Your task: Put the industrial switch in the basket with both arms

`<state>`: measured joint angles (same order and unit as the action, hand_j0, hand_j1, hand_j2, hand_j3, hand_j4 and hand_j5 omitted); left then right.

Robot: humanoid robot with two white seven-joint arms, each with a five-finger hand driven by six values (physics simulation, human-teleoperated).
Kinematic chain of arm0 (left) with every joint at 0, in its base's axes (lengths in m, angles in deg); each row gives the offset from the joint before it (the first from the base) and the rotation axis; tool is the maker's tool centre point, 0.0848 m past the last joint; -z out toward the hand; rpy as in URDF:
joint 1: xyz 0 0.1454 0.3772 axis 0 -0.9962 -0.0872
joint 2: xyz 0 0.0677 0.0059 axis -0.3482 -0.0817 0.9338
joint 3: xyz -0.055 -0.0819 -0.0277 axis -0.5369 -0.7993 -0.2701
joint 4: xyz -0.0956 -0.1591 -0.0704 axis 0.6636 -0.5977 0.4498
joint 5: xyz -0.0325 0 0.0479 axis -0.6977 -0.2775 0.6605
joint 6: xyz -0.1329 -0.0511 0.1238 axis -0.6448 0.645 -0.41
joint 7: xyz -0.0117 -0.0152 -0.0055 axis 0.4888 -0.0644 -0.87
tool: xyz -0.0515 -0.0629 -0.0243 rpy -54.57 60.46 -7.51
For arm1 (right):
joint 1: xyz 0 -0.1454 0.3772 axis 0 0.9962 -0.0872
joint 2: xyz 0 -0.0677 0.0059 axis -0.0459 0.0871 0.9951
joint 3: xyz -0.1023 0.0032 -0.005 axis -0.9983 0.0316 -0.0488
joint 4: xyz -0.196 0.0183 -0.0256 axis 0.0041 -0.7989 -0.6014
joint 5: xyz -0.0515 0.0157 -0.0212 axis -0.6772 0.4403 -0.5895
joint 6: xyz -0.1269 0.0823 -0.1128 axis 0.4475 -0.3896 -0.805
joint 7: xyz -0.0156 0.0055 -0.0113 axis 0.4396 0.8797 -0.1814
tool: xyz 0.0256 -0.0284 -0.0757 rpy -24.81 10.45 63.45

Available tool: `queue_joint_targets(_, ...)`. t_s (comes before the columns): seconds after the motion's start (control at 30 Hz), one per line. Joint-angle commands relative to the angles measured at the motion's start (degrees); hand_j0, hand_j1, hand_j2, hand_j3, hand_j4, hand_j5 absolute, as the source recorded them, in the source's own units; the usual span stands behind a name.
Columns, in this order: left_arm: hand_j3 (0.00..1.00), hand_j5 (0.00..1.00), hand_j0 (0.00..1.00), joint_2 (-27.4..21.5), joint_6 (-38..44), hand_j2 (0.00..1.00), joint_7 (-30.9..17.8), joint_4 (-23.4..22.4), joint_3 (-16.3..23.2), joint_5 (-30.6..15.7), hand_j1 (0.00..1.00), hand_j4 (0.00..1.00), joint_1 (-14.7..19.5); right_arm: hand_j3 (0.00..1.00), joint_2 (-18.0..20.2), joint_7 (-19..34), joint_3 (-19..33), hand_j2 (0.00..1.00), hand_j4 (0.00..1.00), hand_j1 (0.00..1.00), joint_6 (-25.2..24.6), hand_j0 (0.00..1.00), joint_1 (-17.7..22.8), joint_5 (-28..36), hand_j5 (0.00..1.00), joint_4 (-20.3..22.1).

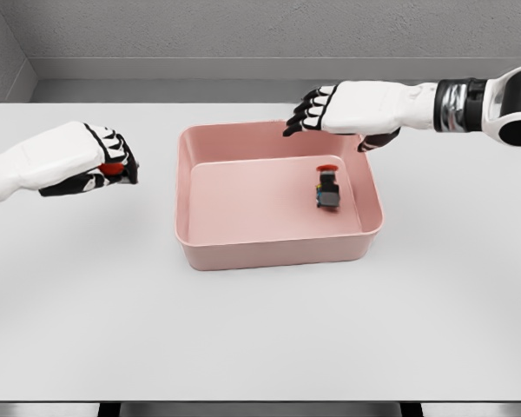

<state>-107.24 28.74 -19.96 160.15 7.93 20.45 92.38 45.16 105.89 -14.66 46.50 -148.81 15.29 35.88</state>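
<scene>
On the near part of the table [260, 339] nothing is being handled; the work is further back. The pink basket [269, 254] stands in the middle, and one switch [328, 189] already lies inside it, on the floor near the right wall, with its red button pointing away. It sits below and a little nearer than the fingers of the right hand [330, 109]. These fingers are spread and hold nothing; the hand hovers over the back rim, which I judge fits a hand that has let a switch go there.

The left hand [95, 161] is to the left of the basket, well apart from its wall. Its fingers are curled around a small object with a red part [113, 168], probably a second switch, though most of it is hidden. The grip looks closed so that it can be carried, so it seems this hand must next travel right, over the rim.
</scene>
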Motion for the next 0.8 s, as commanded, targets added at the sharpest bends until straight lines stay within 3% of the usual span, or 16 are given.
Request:
queue_joint_targets(0.0,0.41,0.41,0.41,1.20,0.12,0.41,-0.46,0.06,0.90,-0.32,0.41,0.41,0.00,1.00,5.14,-0.39,5.96,1.00,1.00,1.00,-0.16,1.00,0.26,0.75,1.00,0.13)
queue_joint_targets(0.07,0.41,0.41,0.41,1.38,0.12,0.41,-0.90,0.15,0.91,-0.40,0.41,0.41,0.18,1.00,7.42,-0.39,9.22,1.00,1.00,1.00,-0.16,1.00,1.67,2.77,1.00,-0.04)
queue_joint_targets(0.17,0.41,0.41,0.41,1.64,0.12,0.41,-0.99,0.68,0.91,-0.49,0.41,0.41,0.71,1.00,10.32,-0.48,9.48,1.00,1.00,1.00,-0.16,1.00,1.93,5.76,1.00,-0.22)
queue_joint_targets(0.23,0.41,0.41,0.41,2.43,0.12,0.41,-0.99,0.94,0.91,-0.58,0.41,0.41,1.41,1.00,12.70,-0.83,9.39,1.00,1.00,1.00,-0.16,1.00,4.57,9.72,1.00,0.05)
queue_joint_targets(0.4,0.41,0.41,0.41,3.93,0.12,0.41,-1.08,0.94,2.22,-0.40,0.41,0.41,3.17,1.00,15.77,-8.21,9.39,1.00,1.00,1.00,-0.16,1.00,10.19,9.90,1.00,0.66)
queue_joint_targets(0.5,0.41,0.41,0.41,4.98,0.12,0.41,-1.08,0.94,3.01,-0.32,0.41,0.41,4.48,1.00,21.05,-13.13,9.39,1.00,1.00,1.00,-0.16,1.00,13.27,9.98,1.00,2.95)
queue_joint_targets(0.77,0.43,0.43,0.43,7.18,0.12,0.43,-1.87,0.94,7.58,-0.23,0.43,0.43,8.88,1.00,22.90,-14.37,9.39,1.00,1.00,1.00,-0.16,1.00,19.16,9.98,1.00,2.95)
